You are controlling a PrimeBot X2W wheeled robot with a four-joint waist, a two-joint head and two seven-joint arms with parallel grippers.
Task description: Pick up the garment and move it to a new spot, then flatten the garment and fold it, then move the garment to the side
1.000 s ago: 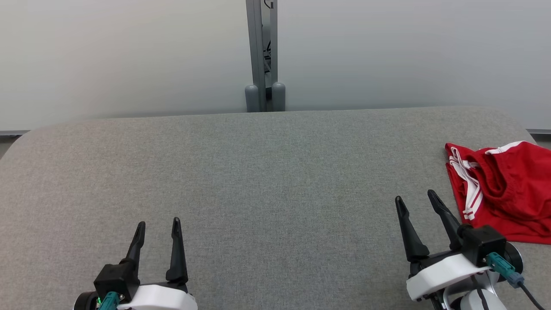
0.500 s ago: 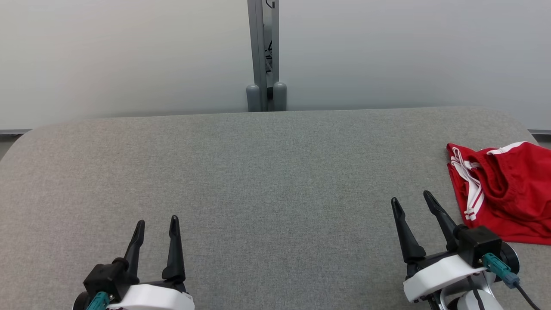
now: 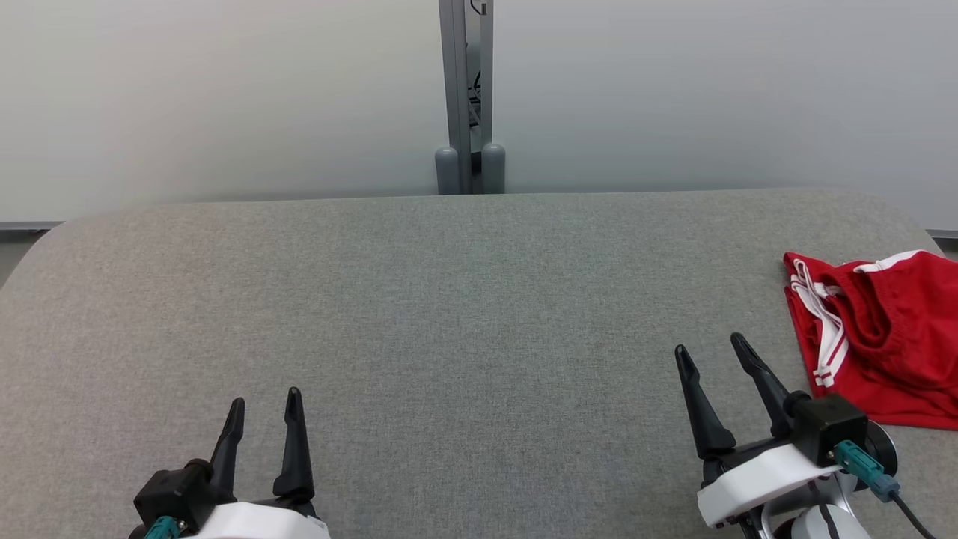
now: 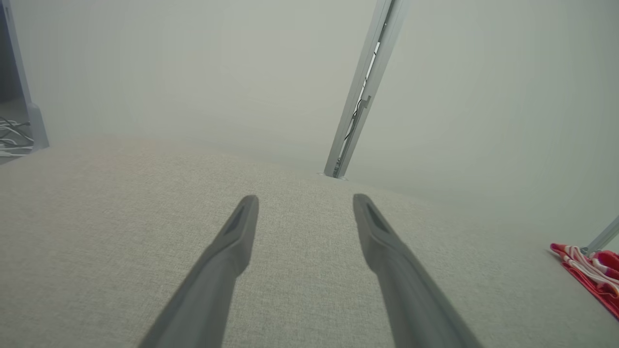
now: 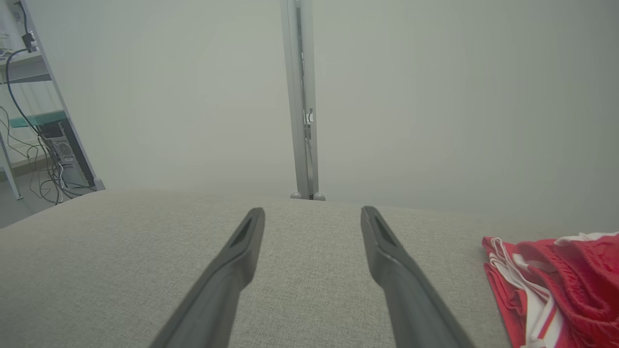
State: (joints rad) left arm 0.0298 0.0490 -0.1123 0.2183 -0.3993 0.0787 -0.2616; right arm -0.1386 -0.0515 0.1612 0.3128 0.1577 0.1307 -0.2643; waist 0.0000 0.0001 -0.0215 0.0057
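Observation:
The garment (image 3: 883, 337) is a pair of red shorts with white stripes, lying folded at the right edge of the grey padded table (image 3: 449, 314). It also appears at the right in the right wrist view as the garment (image 5: 561, 285) and at the far right in the left wrist view as the garment (image 4: 590, 275). My right gripper (image 3: 711, 346) stands open over the table, just left of the shorts and apart from them. My left gripper (image 3: 264, 400) is open near the front left with nothing between its fingers.
A grey post (image 3: 468, 97) rises behind the table's far edge against a pale wall. A rack with cables (image 5: 38, 145) stands beyond the table's left end. Bare grey table surface stretches between the two grippers.
Both grippers have drawn back a little toward the near edge, still open. The whole picture has shifted slightly to the right, so the camera has turned; the garment lies as before.

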